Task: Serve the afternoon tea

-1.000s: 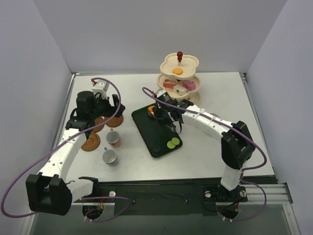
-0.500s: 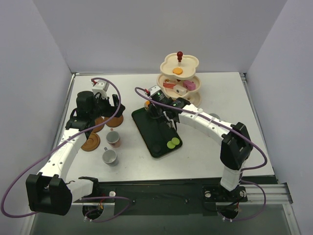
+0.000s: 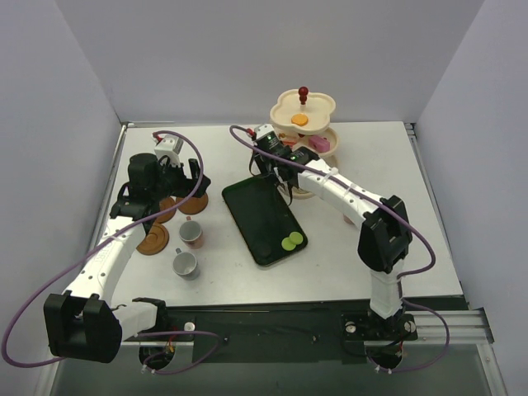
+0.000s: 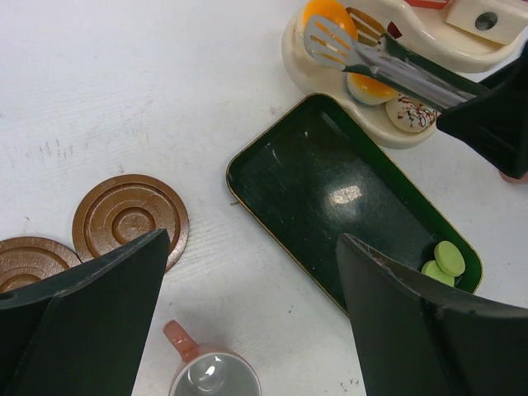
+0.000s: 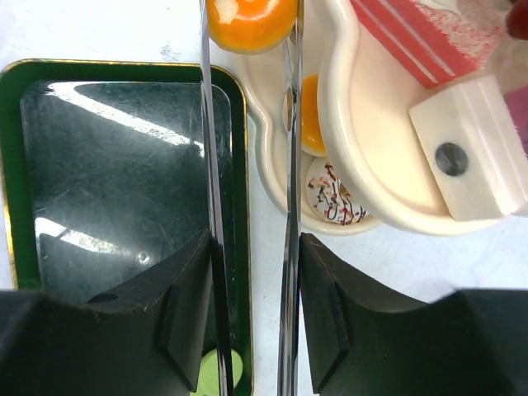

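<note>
My right gripper is shut on long metal tongs. The tong tips pinch an orange sweet just past the back corner of the dark green tray, beside the bottom tier of the cream stand. That tier holds another orange sweet and a sprinkled white donut. Two green macarons lie on the tray. My left gripper is open and empty above a pink cup, near the brown saucers. A second cup stands nearer.
The stand's middle tier holds a red-striped cake slice and a white block. Its top tier carries an orange sweet under the red knob. A third saucer lies left of the cups.
My right gripper has carried the tongs and the orange sweet from over the tray's back end toward the stand. The left arm has not moved.
</note>
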Controlling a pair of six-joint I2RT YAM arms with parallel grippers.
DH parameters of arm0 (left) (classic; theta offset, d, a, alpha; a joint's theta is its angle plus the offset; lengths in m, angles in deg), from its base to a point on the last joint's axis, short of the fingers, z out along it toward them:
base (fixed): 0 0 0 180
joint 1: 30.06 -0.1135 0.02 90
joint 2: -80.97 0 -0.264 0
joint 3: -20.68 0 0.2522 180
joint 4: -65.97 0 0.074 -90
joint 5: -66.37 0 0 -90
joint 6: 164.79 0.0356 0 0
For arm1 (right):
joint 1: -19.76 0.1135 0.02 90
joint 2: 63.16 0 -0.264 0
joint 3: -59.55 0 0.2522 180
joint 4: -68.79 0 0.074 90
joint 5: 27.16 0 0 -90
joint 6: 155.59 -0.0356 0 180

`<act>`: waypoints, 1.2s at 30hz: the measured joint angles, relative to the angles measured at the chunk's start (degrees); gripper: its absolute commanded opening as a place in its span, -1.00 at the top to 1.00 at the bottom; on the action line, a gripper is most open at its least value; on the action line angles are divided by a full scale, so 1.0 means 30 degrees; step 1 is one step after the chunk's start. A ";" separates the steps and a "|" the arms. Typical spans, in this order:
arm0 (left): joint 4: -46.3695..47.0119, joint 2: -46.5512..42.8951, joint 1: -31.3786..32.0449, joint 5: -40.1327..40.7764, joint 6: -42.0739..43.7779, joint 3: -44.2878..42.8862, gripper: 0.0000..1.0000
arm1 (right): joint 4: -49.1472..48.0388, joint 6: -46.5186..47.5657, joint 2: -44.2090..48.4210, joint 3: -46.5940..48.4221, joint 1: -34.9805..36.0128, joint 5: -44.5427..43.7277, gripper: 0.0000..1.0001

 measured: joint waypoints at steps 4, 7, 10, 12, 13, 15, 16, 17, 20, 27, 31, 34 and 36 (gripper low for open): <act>0.0000 0.0000 0.0000 0.0000 0.0000 0.0000 -0.87 | 0.0102 0.0335 -0.1392 0.0568 -0.0036 -0.0481 0.46; 0.0000 0.0000 -0.0007 -0.0007 0.0000 0.0000 -0.87 | 0.0124 0.0561 -0.2186 0.0852 -0.0036 -0.0947 0.46; 0.0007 0.0000 -0.0015 -0.0015 0.0000 0.0000 -0.87 | 0.0182 0.0648 -0.2579 0.0954 -0.0036 -0.1457 0.46; 0.0007 0.0000 -0.0022 -0.0022 0.0000 0.0000 -0.87 | 0.0197 0.0663 -0.2688 0.0984 -0.0080 -0.1770 0.46; 0.0007 0.0000 -0.0022 -0.0029 -0.0007 0.0000 -0.87 | 0.0219 0.0772 -0.2718 0.0998 -0.0117 -0.1960 0.46; 0.0007 0.0000 -0.0022 -0.0058 -0.0007 0.0000 -0.87 | 0.0226 0.0962 -0.2783 0.1086 -0.0138 -0.2273 0.45; 0.0007 0.0000 -0.0022 -0.0066 -0.0007 0.0000 -0.87 | 0.0226 0.1027 -0.2841 0.1158 -0.0146 -0.2390 0.44; 0.0007 0.0000 -0.0022 -0.0066 -0.0007 0.0000 -0.87 | 0.0204 0.1100 -0.2914 0.1246 -0.0146 -0.2528 0.42; 0.0007 0.0000 -0.0036 -0.0073 -0.0007 0.0000 -0.87 | 0.0233 0.1173 -0.3038 0.1297 -0.0153 -0.2769 0.30; 0.0007 0.0000 -0.0124 -0.0073 -0.0007 0.0000 -0.87 | 0.0270 0.1275 -0.3286 0.1348 -0.0160 -0.2929 0.01; 0.0007 0.0000 -0.0124 -0.0080 -0.0007 0.0000 -0.87 | 0.0240 0.1362 -0.3286 0.1501 -0.0233 -0.2914 -0.07; 0.0007 0.0000 -0.0124 -0.0080 -0.0015 0.0000 -0.87 | 0.0233 0.1428 -0.3286 0.1523 -0.0233 -0.2907 -0.09; 0.0007 0.0000 -0.0124 -0.0080 -0.0015 0.0000 -0.87 | 0.0233 0.1435 -0.3286 0.1523 -0.0233 -0.2885 -0.02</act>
